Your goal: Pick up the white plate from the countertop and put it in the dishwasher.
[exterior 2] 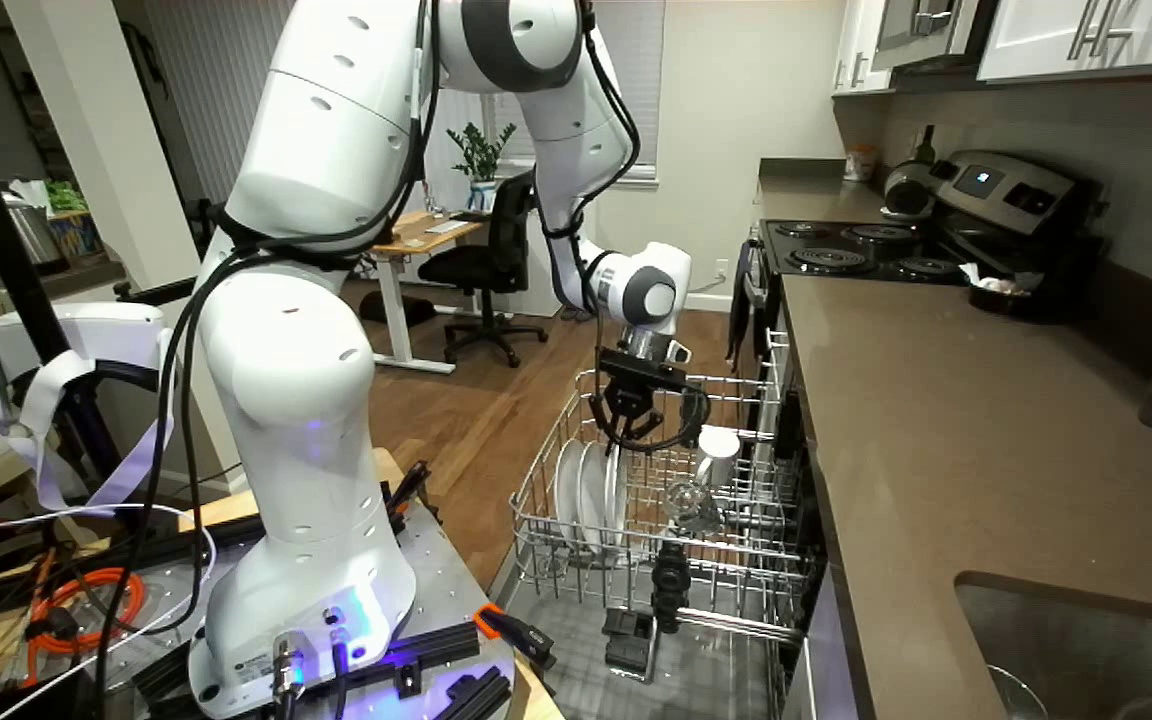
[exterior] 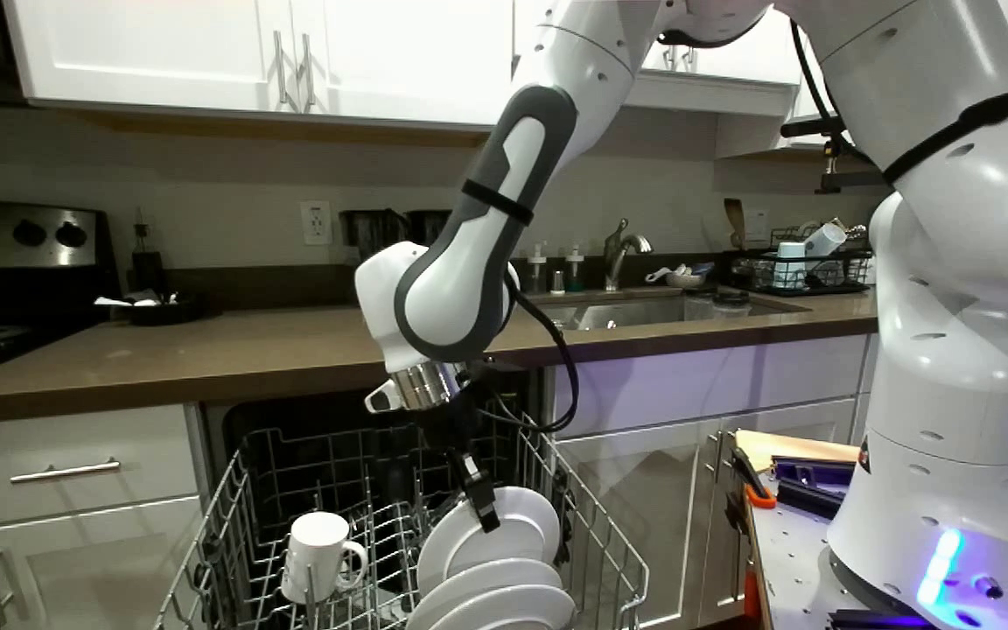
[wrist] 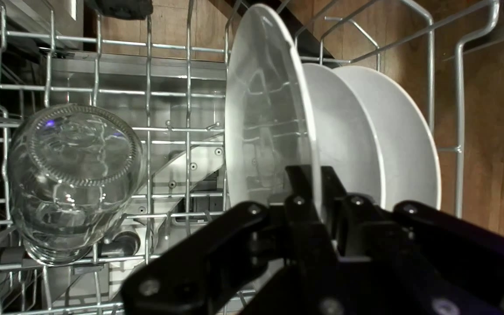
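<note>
I'm pinching the round glossy white plate by its rim in the black two-finger gripper, on edge in the grey wire dishwasher rack, presumably so it slots alongside two similar white plates.

The arm arches over, its tool pointing downward and clamped nearly closed.
</note>
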Robot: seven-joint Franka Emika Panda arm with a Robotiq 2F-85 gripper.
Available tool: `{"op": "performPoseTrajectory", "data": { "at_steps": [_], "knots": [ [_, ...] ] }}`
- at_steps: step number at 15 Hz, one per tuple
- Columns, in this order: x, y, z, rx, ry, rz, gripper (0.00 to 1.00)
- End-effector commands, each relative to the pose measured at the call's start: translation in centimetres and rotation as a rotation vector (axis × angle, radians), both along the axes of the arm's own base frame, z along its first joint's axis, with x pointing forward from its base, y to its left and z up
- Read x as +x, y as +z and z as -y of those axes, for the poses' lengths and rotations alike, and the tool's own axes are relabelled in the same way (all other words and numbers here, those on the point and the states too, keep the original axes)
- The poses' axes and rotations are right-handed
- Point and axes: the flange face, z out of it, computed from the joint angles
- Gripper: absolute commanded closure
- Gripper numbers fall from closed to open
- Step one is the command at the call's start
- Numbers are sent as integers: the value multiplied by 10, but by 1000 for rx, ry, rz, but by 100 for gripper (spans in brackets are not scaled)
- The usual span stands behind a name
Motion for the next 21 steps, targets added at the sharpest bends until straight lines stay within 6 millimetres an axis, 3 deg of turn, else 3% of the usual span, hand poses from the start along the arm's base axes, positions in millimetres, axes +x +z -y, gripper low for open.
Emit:
{"op": "performPoseTrajectory", "data": {
  "at_steps": [1,10,21],
  "knots": [
    [-3,11,-9,-28,-37,19,93],
    [-8,10,-18,-62,-128,27,93],
    [-18,4,-41,-150,3,96,93]
  ]
}}
